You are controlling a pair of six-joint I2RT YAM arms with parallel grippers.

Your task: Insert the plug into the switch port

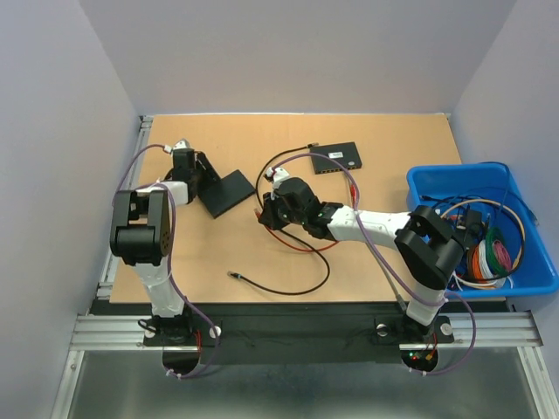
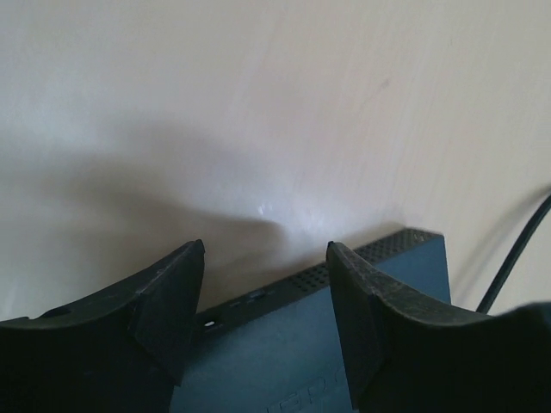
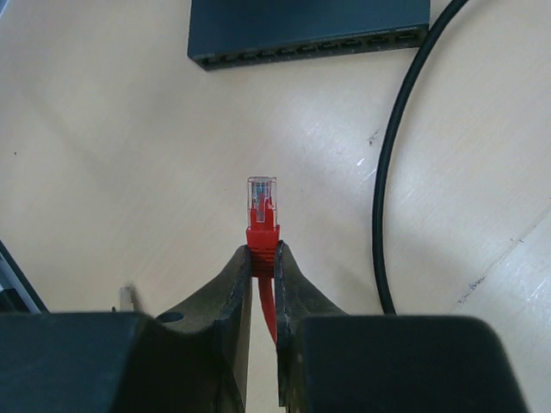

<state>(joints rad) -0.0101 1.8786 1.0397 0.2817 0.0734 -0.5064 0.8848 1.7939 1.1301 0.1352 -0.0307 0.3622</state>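
One clear-tipped red plug (image 3: pixel 263 202) held apart from the black rectangular network switch (image 1: pixel 336 157)

Under the switch spreads the tan wooden tabletop (image 1: pixel 218 253). To the switch's right and nearer the arm bases sits the blue plastic bin (image 1: pixel 441 183), with coiled cables of several colours (image 1: pixel 489 253) inside. The switch is a dark flat box with a perforated edge (image 1: pixel 229 192). The left gripper (image 2: pixel 263 258) hangs over its edge with both fingers spread wide, clamping nothing. Right of the switch and slightly nearer the bases, the right gripper (image 3: pixel 263 254) is pinched tight on the plug's red boot, and the red cable (image 3: pixel 268 301) runs back between its fingers. A thin black cable (image 3: pixel 387 172) curves past the switch's right end in the right wrist view. The plug's clear tip points toward the switch's port row, with bare board between them.
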